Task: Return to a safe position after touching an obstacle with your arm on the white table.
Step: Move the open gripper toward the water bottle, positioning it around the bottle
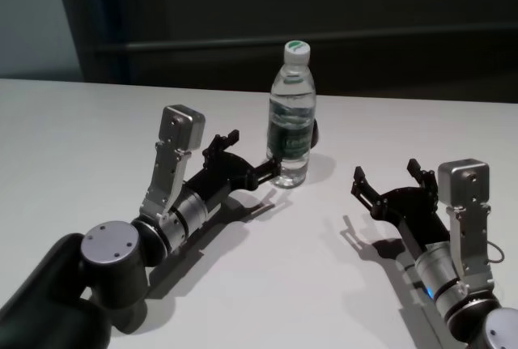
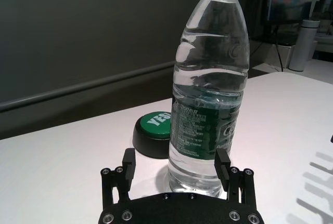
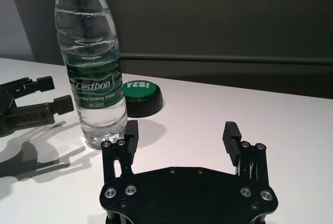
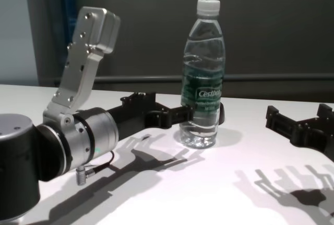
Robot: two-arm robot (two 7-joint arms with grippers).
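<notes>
Bottle point(image 1: 291, 114) stood upright near the middle of the white surface point(image 1: 97, 130), a green push-button point(image 2: 154, 133) just behind it. My left fingers point(image 1: 249, 155) were spread open, one fingertip point(image 4: 183, 113) right against the bottle's label side, the other off to one side, gripping nothing. My right fingers point(image 1: 387, 179) were open too, empty, hovering well apart from the bottle on the other side. I judged the touching part done or nearly so, since the bottle looked undisturbed. What remained was the retreat: drawing my left arm back and away to a safe pose without tipping the bottle.
</notes>
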